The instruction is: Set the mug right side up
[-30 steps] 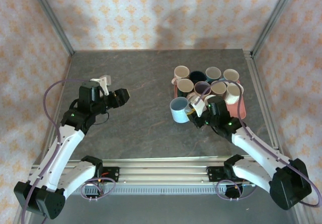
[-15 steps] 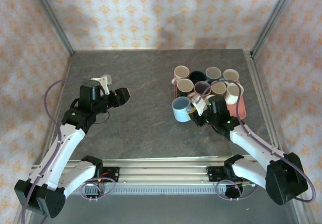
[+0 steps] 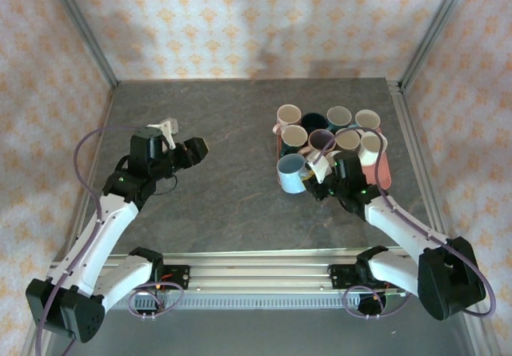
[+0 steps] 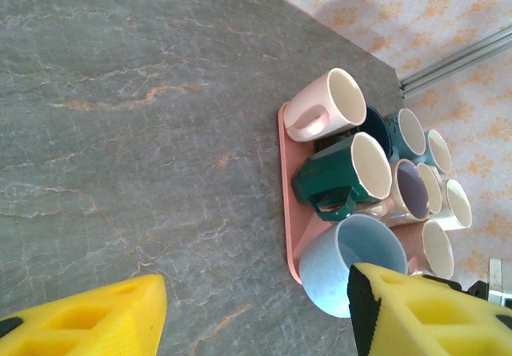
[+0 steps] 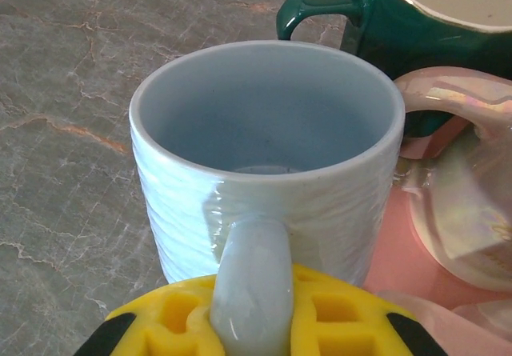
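Patterned orange wallpaper closes in a grey, stone-look surface (image 3: 224, 132), and a pink tray (image 4: 285, 172) crowded with mugs sits on it.

The light blue mug (image 5: 264, 132) is at the tray's near-left corner, partly over the pink rim and partly over bare grey. Its mouth faces up, so it looks right side up already. I cannot tell whether its base rests on anything or hangs just above.

The right tool (image 5: 250, 312) is clamped on the mug's handle (image 5: 248, 268), yellow fingers on either side. Gripping the handle probably gives control of the mug's rotation without reaching inside, and it keeps the fingers clear of the dark green mug (image 4: 344, 176) just behind on the tray.

The left tool (image 3: 194, 150) hangs well to the left of the tray, fingers apart and holding nothing. It points toward the tray, likely parked where it cannot get in the way.

What seems to remain is setting the mug down flat. The tray's raised edge under one side could tip it on release, so it should go fully on or fully off the tray.
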### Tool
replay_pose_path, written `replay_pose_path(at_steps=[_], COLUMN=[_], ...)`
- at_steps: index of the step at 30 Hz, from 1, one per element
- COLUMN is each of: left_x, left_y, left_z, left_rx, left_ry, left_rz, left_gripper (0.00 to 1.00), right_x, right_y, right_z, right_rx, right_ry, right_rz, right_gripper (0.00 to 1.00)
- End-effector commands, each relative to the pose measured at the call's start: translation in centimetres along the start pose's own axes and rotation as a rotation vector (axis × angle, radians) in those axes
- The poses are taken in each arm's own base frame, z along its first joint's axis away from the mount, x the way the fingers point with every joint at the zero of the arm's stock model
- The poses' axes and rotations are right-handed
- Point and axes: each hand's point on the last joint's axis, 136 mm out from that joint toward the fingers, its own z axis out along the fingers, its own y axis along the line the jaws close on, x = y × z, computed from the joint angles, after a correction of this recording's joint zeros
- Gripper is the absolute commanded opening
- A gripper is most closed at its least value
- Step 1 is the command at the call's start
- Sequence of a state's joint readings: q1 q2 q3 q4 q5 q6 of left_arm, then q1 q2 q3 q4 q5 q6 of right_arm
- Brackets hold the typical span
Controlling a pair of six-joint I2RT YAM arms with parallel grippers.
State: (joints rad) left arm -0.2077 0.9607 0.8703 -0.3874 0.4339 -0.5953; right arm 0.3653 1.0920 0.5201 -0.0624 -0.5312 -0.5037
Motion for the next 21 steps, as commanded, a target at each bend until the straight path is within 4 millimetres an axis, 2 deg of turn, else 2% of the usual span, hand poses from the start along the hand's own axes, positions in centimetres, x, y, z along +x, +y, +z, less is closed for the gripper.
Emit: replay_pose_path(at_steps=[1, 6, 10, 12, 15, 21], left_x=[-0.9, -0.6, -0.8, -0.9, -1.1, -1.2], left_y=[-0.6, -0.4, -0.8, -1.1, -1.5, -1.6], left_z=[0.1, 0.3, 0.7, 0.8, 1.0, 0.9], left_rx=[0.004, -0.009, 0.005, 0.007, 0.006, 0.003], left_ry=[-0.022, -0.01, -0.016, -0.018, -0.014, -0.015], left_rz=[-0.008, 0.001, -0.021, -0.019, -0.009, -0.007], left_gripper=[0.63, 0.64, 0.64, 0.64, 0.64, 0.64], right_x=[-0.9, 0.8, 1.7, 1.9, 1.8, 2.8], right_y=[-0.5, -0.2, -0.3, -0.3, -0.4, -0.2], right_z=[0.3, 0.7, 1.0, 1.0, 1.0, 1.3], right_rx=[0.014, -0.006, -0.004, -0.003, 0.001, -0.011], right_ry=[-0.029, 0.037, 0.067, 0.075, 0.08, 0.115], right_rz=[-0.043, -0.041, -0.035, -0.032, -0.031, -0.009], right_gripper=[0.0, 0.0, 0.1, 0.18, 0.25, 0.28])
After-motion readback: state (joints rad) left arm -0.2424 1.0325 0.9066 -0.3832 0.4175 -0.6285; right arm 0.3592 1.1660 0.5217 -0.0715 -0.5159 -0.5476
